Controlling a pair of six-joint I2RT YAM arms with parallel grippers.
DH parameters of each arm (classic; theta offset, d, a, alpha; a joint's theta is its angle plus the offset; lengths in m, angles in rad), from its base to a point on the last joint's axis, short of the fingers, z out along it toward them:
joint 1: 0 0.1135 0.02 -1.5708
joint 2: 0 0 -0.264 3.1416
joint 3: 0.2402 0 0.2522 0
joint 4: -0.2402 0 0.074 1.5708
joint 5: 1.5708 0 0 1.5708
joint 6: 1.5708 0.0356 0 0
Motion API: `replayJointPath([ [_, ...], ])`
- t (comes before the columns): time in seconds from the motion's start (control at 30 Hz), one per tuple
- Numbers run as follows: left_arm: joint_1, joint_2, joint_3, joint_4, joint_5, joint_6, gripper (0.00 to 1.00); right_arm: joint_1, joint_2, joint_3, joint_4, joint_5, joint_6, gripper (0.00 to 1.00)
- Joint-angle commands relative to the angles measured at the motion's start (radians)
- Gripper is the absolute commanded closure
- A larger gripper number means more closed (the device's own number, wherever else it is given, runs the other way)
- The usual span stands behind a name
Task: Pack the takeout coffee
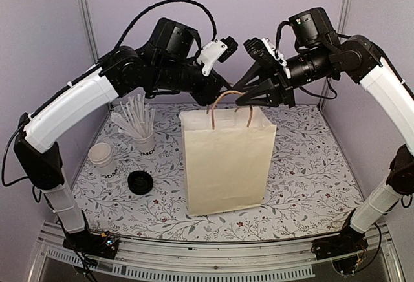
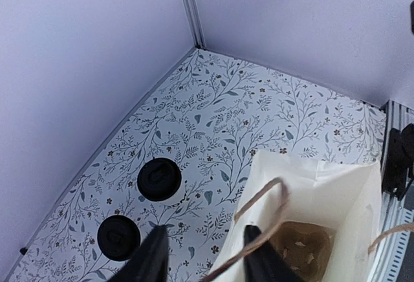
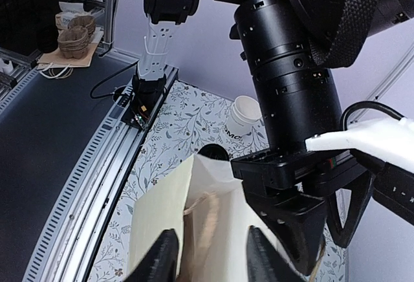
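Hanging over the cream paper bag [image 1: 226,159], the left gripper [image 2: 204,230] and right gripper [image 3: 212,232] both have jaws parted, a brown twine handle [image 2: 262,195] between each pair. Two round black plastic lids lie outside the bag, lower left of the left wrist view, on the leaf-printed table cover [image 2: 259,101] between lilac walls [image 2: 84,68].

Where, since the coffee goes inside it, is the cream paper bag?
Top view: the cream paper bag stands upright at centre, right of a round black plastic lid.
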Motion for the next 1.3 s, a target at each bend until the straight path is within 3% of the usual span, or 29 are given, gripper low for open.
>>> replayJointPath([
  [0.0, 0.023, -0.024, -0.028, 0.011, -0.017, -0.021, 0.2, 0.004, -0.015, -0.012, -0.002, 0.043, -0.003, 0.44],
  [0.1, 0.047, -0.042, -0.022, -0.012, -0.012, -0.034, 0.02, -0.006, -0.025, -0.019, -0.003, 0.068, -0.007, 0.26],
  [0.3, 0.069, -0.138, -0.033, -0.012, 0.078, -0.048, 0.0, -0.05, -0.052, -0.001, -0.026, -0.001, 0.004, 0.19],
  [0.43, 0.069, -0.236, -0.115, -0.024, 0.148, -0.059, 0.0, -0.075, -0.083, -0.069, -0.03, -0.022, 0.0, 0.2],
  [0.57, 0.072, -0.309, -0.252, -0.031, 0.132, -0.064, 0.01, -0.074, -0.109, -0.172, -0.049, -0.088, -0.038, 0.24],
  [0.67, 0.071, -0.32, -0.325, -0.029, 0.194, -0.061, 0.02, -0.05, -0.107, -0.192, -0.137, -0.169, -0.09, 0.25],
  [0.8, 0.055, -0.266, -0.309, -0.082, 0.247, -0.029, 0.02, 0.014, -0.121, -0.262, -0.154, -0.208, -0.116, 0.23],
  [1.03, 0.032, -0.187, -0.264, -0.091, 0.258, 0.024, 0.14, 0.119, -0.131, -0.391, -0.062, -0.045, -0.069, 0.23],
  [1.1, 0.032, -0.174, -0.255, -0.079, 0.265, 0.033, 0.21, 0.124, -0.112, -0.391, -0.023, -0.02, -0.042, 0.28],
  [1.27, 0.028, -0.179, -0.23, -0.066, 0.25, 0.03, 0.25, 0.124, -0.078, -0.358, 0.02, -0.022, 0.021, 0.39],
])
